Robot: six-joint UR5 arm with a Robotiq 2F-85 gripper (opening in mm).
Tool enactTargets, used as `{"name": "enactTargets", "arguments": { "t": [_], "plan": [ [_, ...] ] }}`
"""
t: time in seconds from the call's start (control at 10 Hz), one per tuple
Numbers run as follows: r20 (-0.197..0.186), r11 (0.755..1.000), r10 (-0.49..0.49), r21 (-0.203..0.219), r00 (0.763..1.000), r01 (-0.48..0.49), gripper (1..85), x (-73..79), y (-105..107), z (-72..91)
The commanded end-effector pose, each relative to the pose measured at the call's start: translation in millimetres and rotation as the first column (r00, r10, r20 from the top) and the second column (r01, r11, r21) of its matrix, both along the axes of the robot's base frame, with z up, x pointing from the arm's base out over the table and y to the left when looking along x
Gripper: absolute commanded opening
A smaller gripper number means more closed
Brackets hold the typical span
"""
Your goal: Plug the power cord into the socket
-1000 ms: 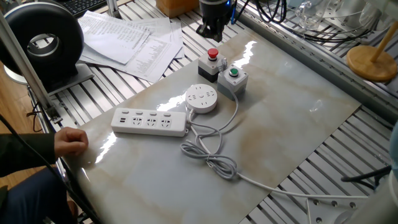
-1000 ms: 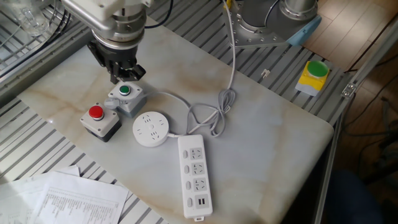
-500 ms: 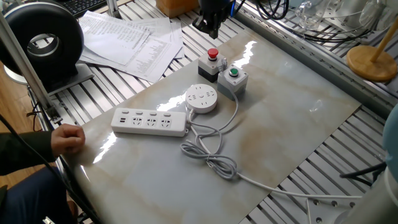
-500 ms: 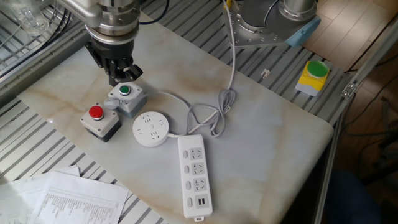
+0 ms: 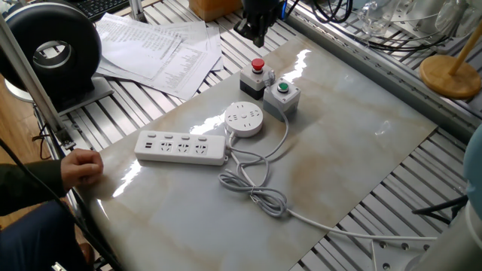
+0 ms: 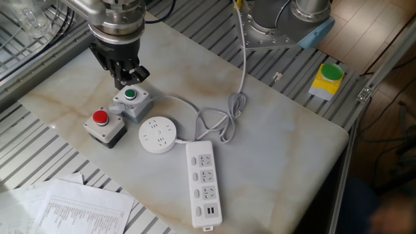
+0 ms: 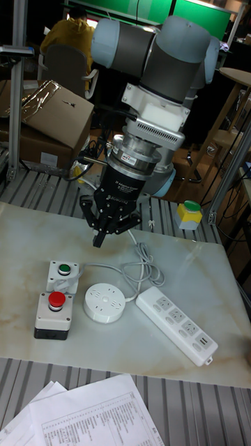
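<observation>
The socket (image 5: 244,118) (image 6: 158,136) (image 7: 104,302) is a round white puck lying flat near the middle of the marble board. The power cord (image 5: 252,186) (image 6: 225,121) (image 7: 143,267) is a thin white cable, looped on the board beside the socket. I cannot make out its plug. My gripper (image 5: 252,35) (image 6: 125,79) (image 7: 99,240) hangs high above the board, near the button boxes and well away from the cord. Its black fingers come together at a point, with nothing held.
A red button box (image 5: 257,79) and a green button box (image 5: 283,94) stand just behind the socket. A long white power strip (image 5: 181,147) lies beside it. A person's hand (image 5: 81,167) rests at the board's edge. Papers (image 5: 158,45) lie off the board, and a yellow box (image 6: 327,79) sits on the slats.
The gripper rose and drifted slightly away from the green button box a second ago, then held still. The cord and socket stay put.
</observation>
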State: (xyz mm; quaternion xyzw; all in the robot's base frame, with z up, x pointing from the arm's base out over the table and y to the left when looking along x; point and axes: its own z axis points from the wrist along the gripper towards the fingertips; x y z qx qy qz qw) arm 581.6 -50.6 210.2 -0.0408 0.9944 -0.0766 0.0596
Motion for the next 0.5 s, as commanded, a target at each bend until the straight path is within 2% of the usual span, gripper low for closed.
{"name": "enactTargets", "arguments": {
  "t": [0.0, 0.2, 0.3, 0.4],
  "plan": [
    [-0.003, 0.999, 0.033, 0.0, 0.999, -0.033, 1.0, 0.1, -0.3, -0.3],
    [-0.009, 0.998, 0.064, -0.004, 0.998, -0.064, 1.0, 2.2, 1.8, 9.5],
    [0.003, 0.992, 0.116, -0.042, 0.993, -0.116, 1.0, 8.4, -5.9, 11.6],
    [-0.013, 0.981, 0.172, -0.083, 0.985, -0.173, 1.0, 8.6, -14.4, 13.3]
  ]
}}
